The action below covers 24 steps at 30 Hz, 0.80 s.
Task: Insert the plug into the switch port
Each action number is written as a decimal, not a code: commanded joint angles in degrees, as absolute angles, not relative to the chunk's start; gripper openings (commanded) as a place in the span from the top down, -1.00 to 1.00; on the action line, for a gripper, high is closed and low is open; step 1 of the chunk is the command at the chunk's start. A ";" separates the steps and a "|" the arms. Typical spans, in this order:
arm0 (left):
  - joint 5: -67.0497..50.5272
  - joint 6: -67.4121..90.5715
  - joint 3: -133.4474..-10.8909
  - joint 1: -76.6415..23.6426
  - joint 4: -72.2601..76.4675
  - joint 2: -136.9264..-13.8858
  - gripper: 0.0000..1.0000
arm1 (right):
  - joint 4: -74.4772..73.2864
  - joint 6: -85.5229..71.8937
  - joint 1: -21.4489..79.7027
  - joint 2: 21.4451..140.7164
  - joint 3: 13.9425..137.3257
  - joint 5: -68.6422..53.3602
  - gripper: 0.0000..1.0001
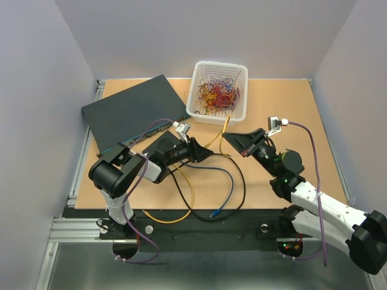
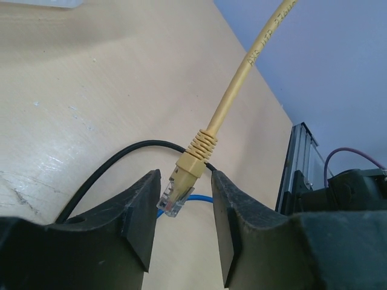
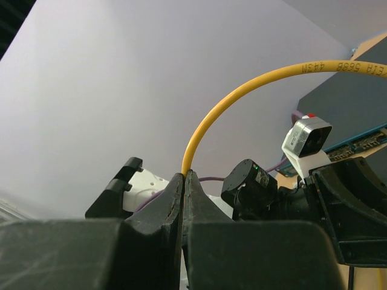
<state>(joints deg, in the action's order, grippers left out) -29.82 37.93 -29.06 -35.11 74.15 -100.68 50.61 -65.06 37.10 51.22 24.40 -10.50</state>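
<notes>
**Item 1: switch** point(image 1: 162, 142). Small flat black box, lying on the worktop point(image 1: 284, 109) and partly covered by the left arm. Its port row is not showing clearly in any view.

**Item 2: plug** point(image 2: 175, 196). Clear-tipped connector with a yellow boot, ending the yellow cable point(image 2: 242, 72). It is hanging just right of the switch, tip tilted down, apart from the box and not yet inserted.

**Item 3: left pincer** point(image 2: 186, 178). It is standing spread, one finger on each side of the plug. Whether the near pad is touching the clear tip cannot be told.

**Item 4: right pincer** point(image 3: 184, 175). It is pressed together and pinching the yellow cable further along, farther right of the switch.

**Item 5: loose leads.** A black cable point(image 2: 109, 163) and a blue cable point(image 2: 199, 198) are lying under the plug, right of the switch.

**Item 6: large dark box** point(image 1: 130, 112) and basket of wires point(image 1: 196, 109). Both are sitting beyond the switch.

**Risk notes (judgement).**
- The fingers may be closing on the tilted plug, leaving it skewed and likely to jam at the port mouth.
- A grip on the clear tip could slip.
- The right pincer's hold may be leaving little slack, so the cable could drag the plug out of line.
- The loose leads could snag.
- The larger box's sockets could be mistaken for the target.
</notes>
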 commanded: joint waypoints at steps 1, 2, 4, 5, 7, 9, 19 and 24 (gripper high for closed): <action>-30.94 37.97 -29.01 -33.84 90.61 -98.70 -0.13 | 54.14 -65.66 37.00 48.96 25.14 -11.95 0.99; -30.94 38.32 -28.83 -33.58 91.05 -98.96 -0.16 | 54.14 -65.57 37.00 48.69 25.14 -11.95 0.99; -31.55 39.98 -27.86 -32.61 93.85 -100.19 -0.20 | 53.97 -65.30 37.09 47.99 25.31 -12.13 0.99; -32.25 40.77 -27.51 -32.17 96.65 -100.63 -0.20 | 53.79 -65.22 37.00 48.08 25.40 -12.30 0.99; -33.13 43.31 -26.99 -31.21 99.57 -102.03 -0.20 | 53.79 -65.48 37.00 48.16 25.40 -12.57 0.99; -34.01 44.47 -26.81 -30.76 102.47 -102.48 -0.20 | 53.79 -65.74 37.00 48.60 25.23 -12.66 0.99; -35.16 45.17 -25.40 -30.59 104.15 -99.94 -0.20 | 53.79 -65.92 37.00 50.10 24.61 -12.39 0.99; -36.12 45.44 -25.05 -30.59 104.85 -99.05 -0.20 | 53.79 -65.92 37.00 50.54 24.52 -12.39 0.99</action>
